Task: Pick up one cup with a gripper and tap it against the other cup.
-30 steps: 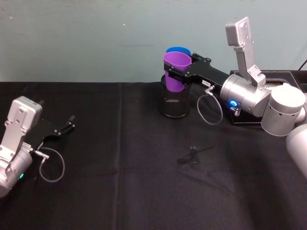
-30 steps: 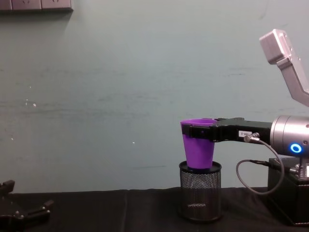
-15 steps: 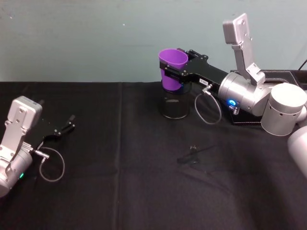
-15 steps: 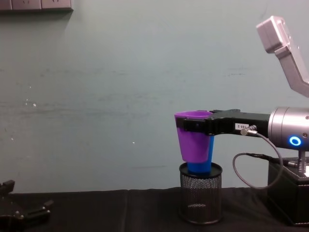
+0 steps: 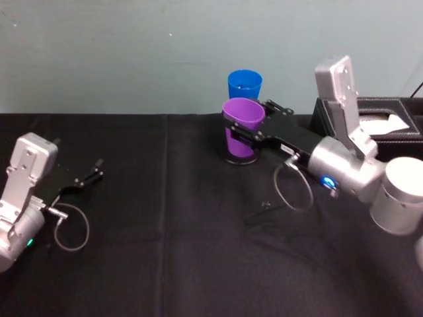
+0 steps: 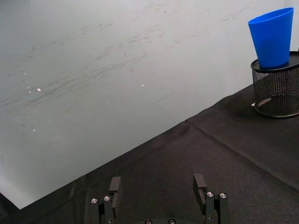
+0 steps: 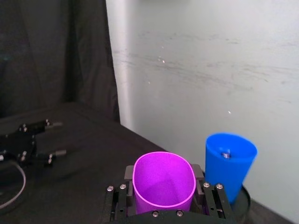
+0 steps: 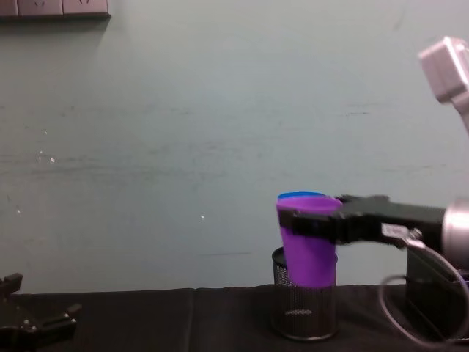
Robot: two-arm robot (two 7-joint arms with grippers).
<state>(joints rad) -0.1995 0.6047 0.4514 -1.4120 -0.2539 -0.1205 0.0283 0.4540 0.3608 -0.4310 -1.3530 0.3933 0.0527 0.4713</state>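
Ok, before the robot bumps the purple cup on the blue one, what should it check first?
1. Purple cup held firmly by the right gripper: ok, fingers clamp both sides near the rim.
2. Purple cup upright: ok, mouth faces up.
3. Blue cup steady: ok, it stands on the black mesh holder.
4. Cups apart, ready for a tap: ok, the head view shows the purple one nearer the robot.
5. Blue cup's inside is free of objects: cannot tell, something small shows in it.
6. Left gripper out of the way: ok, open, low over the table, far left.
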